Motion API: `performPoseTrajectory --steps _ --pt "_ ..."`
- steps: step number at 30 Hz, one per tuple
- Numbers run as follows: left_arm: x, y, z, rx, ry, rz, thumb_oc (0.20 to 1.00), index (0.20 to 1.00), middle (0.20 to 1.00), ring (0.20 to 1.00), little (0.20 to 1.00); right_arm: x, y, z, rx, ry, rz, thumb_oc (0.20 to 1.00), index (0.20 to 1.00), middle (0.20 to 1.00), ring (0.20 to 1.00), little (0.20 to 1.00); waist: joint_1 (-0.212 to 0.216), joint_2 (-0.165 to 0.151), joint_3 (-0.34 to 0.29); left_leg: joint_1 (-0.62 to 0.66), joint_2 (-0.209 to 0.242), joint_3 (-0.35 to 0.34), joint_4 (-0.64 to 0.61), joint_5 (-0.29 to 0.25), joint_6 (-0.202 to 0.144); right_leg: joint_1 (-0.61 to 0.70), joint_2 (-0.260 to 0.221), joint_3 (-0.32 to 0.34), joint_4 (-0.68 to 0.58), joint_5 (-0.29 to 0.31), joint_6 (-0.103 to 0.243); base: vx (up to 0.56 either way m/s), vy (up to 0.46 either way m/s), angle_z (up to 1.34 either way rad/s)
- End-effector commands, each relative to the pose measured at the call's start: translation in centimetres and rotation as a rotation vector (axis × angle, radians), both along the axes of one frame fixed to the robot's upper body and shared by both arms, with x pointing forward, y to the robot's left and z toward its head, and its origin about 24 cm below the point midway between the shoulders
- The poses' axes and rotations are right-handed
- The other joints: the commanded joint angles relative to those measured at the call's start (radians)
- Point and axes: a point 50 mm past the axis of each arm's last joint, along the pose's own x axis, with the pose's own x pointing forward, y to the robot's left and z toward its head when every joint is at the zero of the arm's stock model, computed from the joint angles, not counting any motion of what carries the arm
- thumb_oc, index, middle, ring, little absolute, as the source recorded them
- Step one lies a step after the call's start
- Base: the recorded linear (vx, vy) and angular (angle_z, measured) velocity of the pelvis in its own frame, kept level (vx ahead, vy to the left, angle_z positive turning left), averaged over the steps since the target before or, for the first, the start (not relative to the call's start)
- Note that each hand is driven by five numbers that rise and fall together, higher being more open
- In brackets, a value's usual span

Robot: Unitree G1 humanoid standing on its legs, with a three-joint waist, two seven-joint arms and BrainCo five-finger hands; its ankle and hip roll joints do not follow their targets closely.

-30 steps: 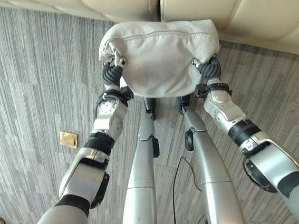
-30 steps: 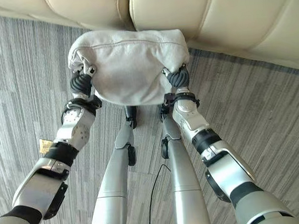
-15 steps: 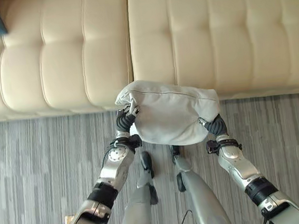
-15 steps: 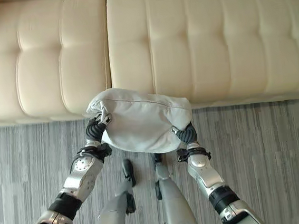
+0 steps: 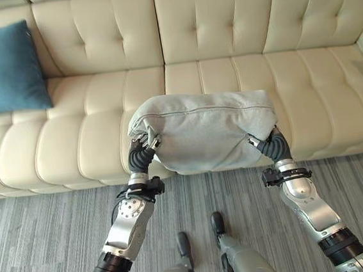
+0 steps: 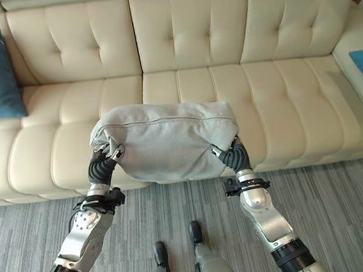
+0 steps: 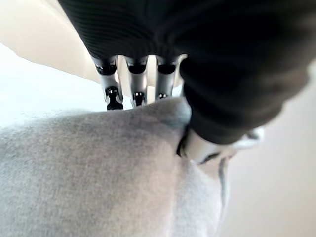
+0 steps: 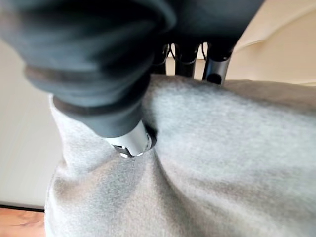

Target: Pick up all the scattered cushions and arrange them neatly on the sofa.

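Grey cushion (image 5: 207,130) held up in the air over the front edge of the sofa (image 5: 223,35), one end pinched by the left robot hand (image 5: 145,144), the other by the right robot hand (image 5: 264,143). Carrying step, by the look of it; next, a reach forward and a release onto the seat. Soft woven cover, plump and sagging. Cream tufted leather behind, blue cushion (image 5: 4,69) propped at the far left, striped grey floor (image 5: 43,239) below.
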Motion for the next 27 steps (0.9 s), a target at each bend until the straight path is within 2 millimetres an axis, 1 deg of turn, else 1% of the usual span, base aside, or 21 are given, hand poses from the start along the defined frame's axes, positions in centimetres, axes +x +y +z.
performPoseTrajectory --steps 1,2,4,5,6,7,8,9,10,11,12,13,14,17,18,19,20,22,23,26,27 --pt "-0.2 -0.9 1.9 0.035 -0.135 -0.03 0.2 0.2 0.2 0.2 0.2 -0.6 1.5 2.9 0.042 -0.173 0.067 0.2 0.2 0.2 0.2 0.2 -0.003 0.006 -0.117 0.03 0.025 -0.05 0.015 -0.08 -0.039 0.062 0.0 0.026 0.124 -0.249 0.063 0.08 -0.153 0.03" --pt "-0.3 -0.8 1.8 0.035 -0.132 -0.023 0.2 0.2 0.2 0.2 0.2 -0.7 1.6 2.9 0.045 -0.178 0.071 0.2 0.2 0.2 0.2 0.2 -0.002 0.002 -0.116 0.031 0.029 -0.049 0.039 -0.093 -0.04 0.07 0.004 0.031 0.133 -0.257 0.058 0.05 -0.142 0.0" --pt "-0.5 -0.6 1.6 0.028 -0.119 -0.012 0.2 0.2 0.2 0.2 0.2 -0.7 1.8 3.3 0.039 -0.193 0.085 0.2 0.2 0.2 0.2 0.2 0.005 -0.015 -0.097 0.011 0.03 -0.061 0.175 -0.14 -0.04 0.098 0.004 0.038 0.155 -0.278 0.041 0.07 -0.211 0.0" --pt "-0.5 -0.6 1.4 0.018 -0.109 -0.007 0.2 0.2 0.2 0.2 0.2 -0.7 1.9 3.4 0.033 -0.195 0.098 0.2 0.2 0.2 0.2 0.2 0.017 -0.032 -0.077 -0.027 0.022 -0.074 0.296 -0.145 -0.038 0.114 -0.003 0.041 0.168 -0.288 0.03 0.04 -0.144 0.03" --pt "-0.5 -0.6 1.4 0.018 -0.11 -0.007 0.2 0.2 0.2 0.2 0.2 -0.7 2.0 3.4 0.033 -0.195 0.098 0.2 0.2 0.2 0.2 0.2 0.015 -0.031 -0.076 -0.033 0.023 -0.076 0.307 -0.15 -0.038 0.113 -0.003 0.039 0.169 -0.288 0.03 0.04 -0.128 0.07" --pt "-0.4 -0.6 1.4 0.018 -0.104 -0.002 0.2 0.2 0.2 0.2 0.2 -0.6 1.9 3.4 0.03 -0.191 0.094 0.2 0.2 0.2 0.2 0.2 0.026 -0.035 -0.064 -0.06 0.013 -0.094 0.349 -0.134 -0.039 0.119 -0.005 0.039 0.173 -0.291 0.024 0.0 -0.073 0.04" --pt "-0.2 -0.7 1.3 0.016 -0.098 0.003 0.2 0.2 0.2 0.2 0.2 -0.4 2.2 3.4 0.031 -0.187 0.099 0.2 0.2 0.2 0.2 0.2 0.04 -0.038 -0.053 -0.097 -0.014 -0.132 0.378 -0.13 -0.037 0.12 -0.004 0.041 0.175 -0.293 0.021 0.03 -0.09 -0.04" --pt "-0.1 -0.8 1.3 0.013 -0.097 0.004 0.2 0.2 0.2 0.2 0.2 -0.3 2.2 3.5 0.032 -0.184 0.101 0.2 0.2 0.2 0.2 0.2 0.047 -0.04 -0.052 -0.131 -0.039 -0.165 0.383 -0.141 -0.033 0.122 -0.006 0.043 0.174 -0.3 0.023 0.07 -0.068 0.0" --pt "0.0 -0.7 1.1 0.018 -0.088 0.013 0.2 0.2 0.2 0.2 0.2 -0.2 2.3 3.4 0.022 -0.181 0.104 0.2 0.2 0.2 0.2 0.2 0.057 -0.042 -0.055 -0.161 -0.052 -0.187 0.36 -0.143 -0.034 0.127 -0.007 0.048 0.168 -0.303 0.027 0.08 -0.03 -0.01" --pt "0.0 -0.8 1.1 0.019 -0.088 0.013 0.2 0.2 0.2 0.2 0.2 -0.2 2.3 3.4 0.022 -0.181 0.103 0.2 0.2 0.2 0.2 0.2 0.056 -0.042 -0.056 -0.162 -0.053 -0.188 0.359 -0.144 -0.033 0.127 -0.008 0.048 0.167 -0.305 0.027 0.18 -0.005 0.05" --pt "-0.1 -0.6 0.8 0.023 -0.071 0.022 0.2 0.2 0.2 0.2 0.2 -0.2 2.3 3.2 0.019 -0.167 0.107 0.2 0.2 0.2 0.2 0.2 0.068 -0.037 -0.067 -0.19 -0.054 -0.206 0.291 -0.106 -0.037 0.144 0.0 0.052 0.156 -0.317 0.027 0.13 0.01 -0.06" --pt "-0.1 -0.6 0.8 0.023 -0.071 0.022 0.2 0.2 0.2 0.2 0.2 -0.2 2.3 3.2 0.019 -0.167 0.107 0.2 0.2 0.2 0.2 0.2 0.068 -0.038 -0.067 -0.189 -0.054 -0.206 0.289 -0.106 -0.037 0.144 0.0 0.052 0.156 -0.317 0.027 0.31 0.049 -0.11" --pt "0.0 -0.5 0.7 0.029 -0.061 0.035 0.2 0.2 0.2 0.2 0.2 0.0 2.2 2.9 0.014 -0.148 0.093 0.2 0.2 0.2 0.2 0.2 0.095 -0.023 -0.062 -0.266 -0.045 -0.22 0.181 -0.004 -0.051 0.182 0.028 0.069 0.145 -0.347 0.015 0.2 0.039 -0.1" --pt "0.1 -0.4 0.6 0.037 -0.056 0.037 0.2 0.2 0.2 0.2 0.2 0.0 2.1 2.8 0.014 -0.142 0.085 0.2 0.2 0.2 0.2 0.2 0.102 -0.024 -0.058 -0.279 -0.042 -0.205 0.146 0.012 -0.054 0.196 0.034 0.076 0.146 -0.361 0.01 0.16 0.039 -0.34" --pt "-0.1 -0.3 0.5 0.028 -0.051 0.039 0.2 0.2 0.2 0.2 0.2 -0.1 2.2 2.6 0.011 -0.132 0.093 0.2 0.2 0.2 0.2 0.2 0.106 -0.02 -0.069 -0.261 -0.028 -0.201 0.095 0.009 -0.053 0.211 0.046 0.084 0.145 -0.375 0.011 0.31 0.092 -0.47" --pt "-0.2 -0.2 0.3 0.034 -0.044 0.042 0.2 0.2 0.2 0.2 0.2 -0.2 2.4 2.4 0.01 -0.124 0.099 0.2 0.2 0.2 0.2 0.2 0.112 -0.022 -0.084 -0.228 -0.023 -0.205 0.071 0.051 -0.053 0.234 0.04 0.089 0.133 -0.38 0.015 0.45 0.15 -0.22" --pt "-0.2 -0.1 0.4 0.044 -0.048 0.039 0.2 0.2 0.2 0.2 0.2 -0.3 2.4 2.1 0.007 -0.108 0.102 0.2 0.2 0.2 0.2 0.2 0.113 -0.034 -0.098 -0.214 -0.027 -0.198 0.068 0.054 -0.053 0.235 0.026 0.089 0.126 -0.382 0.02 0.33 0.119 -0.15" --pt "-0.3 -0.1 0.3 0.045 -0.047 0.039 0.2 0.2 0.2 0.2 0.2 -0.3 2.4 2.1 0.008 -0.108 0.102 0.2 0.2 0.2 0.2 0.2 0.114 -0.036 -0.099 -0.214 -0.027 -0.196 0.068 0.053 -0.053 0.235 0.025 0.09 0.125 -0.382 0.02 0.15 0.078 -0.17" --pt "-0.3 0.4 0.4 0.058 -0.051 0.049 0.2 0.2 0.2 0.2 0.2 -0.3 2.6 2.0 0.005 -0.103 0.11 0.2 0.2 0.2 0.2 0.2 0.119 -0.048 -0.109 -0.2 -0.03 -0.182 0.067 0.039 -0.041 0.237 0.009 0.102 0.124 -0.382 0.033 0.21 0.128 -0.06" --pt "-0.5 0.8 0.4 0.057 -0.047 0.061 0.2 0.2 0.2 0.2 0.2 -0.3 2.7 1.8 0.003 -0.093 0.113 0.2 0.2 0.2 0.2 0.2 0.129 -0.058 -0.11 -0.186 -0.032 -0.165 0.074 0.023 -0.026 0.229 -0.007 0.108 0.145 -0.378 0.047 0.16 0.123 -0.24" --pt "-0.6 1.2 0.3 0.056 -0.04 0.072 0.2 0.2 0.2 0.2 0.2 -0.3 2.8 1.6 0.008 -0.083 0.114 0.2 0.2 0.2 0.2 0.2 0.138 -0.061 -0.112 -0.166 -0.034 -0.152 0.078 -0.003 -0.009 0.214 -0.021 0.101 0.2 -0.371 0.069 0.13 0.113 -0.26"
